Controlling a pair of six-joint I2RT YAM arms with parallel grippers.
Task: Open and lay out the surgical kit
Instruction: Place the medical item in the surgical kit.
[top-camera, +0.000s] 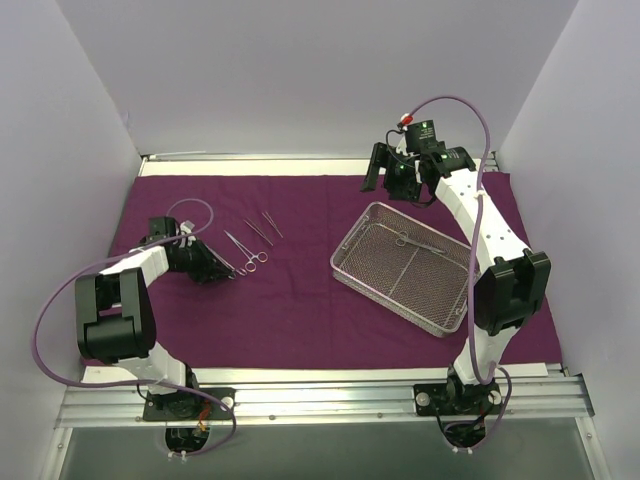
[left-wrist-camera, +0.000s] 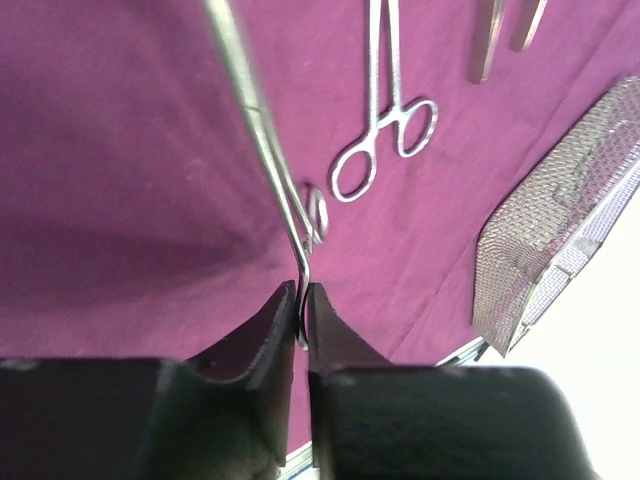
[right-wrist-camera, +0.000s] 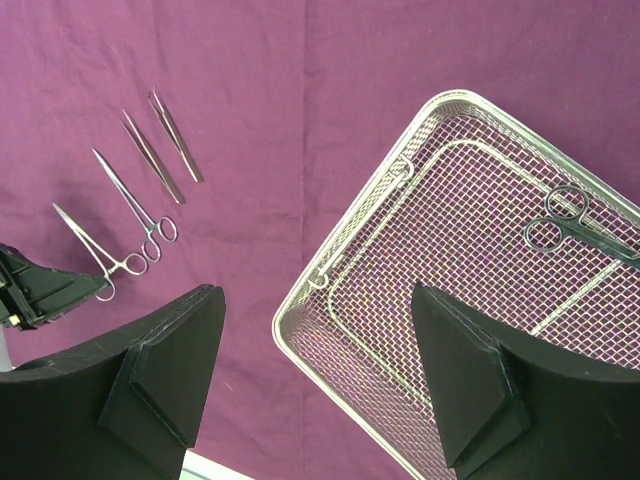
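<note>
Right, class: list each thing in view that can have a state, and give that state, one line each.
purple cloth: unfolded, spread flat.
wire-mesh tray: on the purple cloth, one ring-handled instrument inside.
held forceps: ring handle pinched in the left gripper.
free forceps: lying loose on the cloth.
tweezers: two, side by side on the cloth.
left gripper: shut on the held forceps.
right gripper: open, holding nothing.

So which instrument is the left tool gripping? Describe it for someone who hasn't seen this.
On the purple cloth, left of the mesh tray, four silver instruments sit in a row. The held forceps is the one farthest from the tray. Unlike its loose neighbour, one of its ring handles is pinched in the left tool.
</note>
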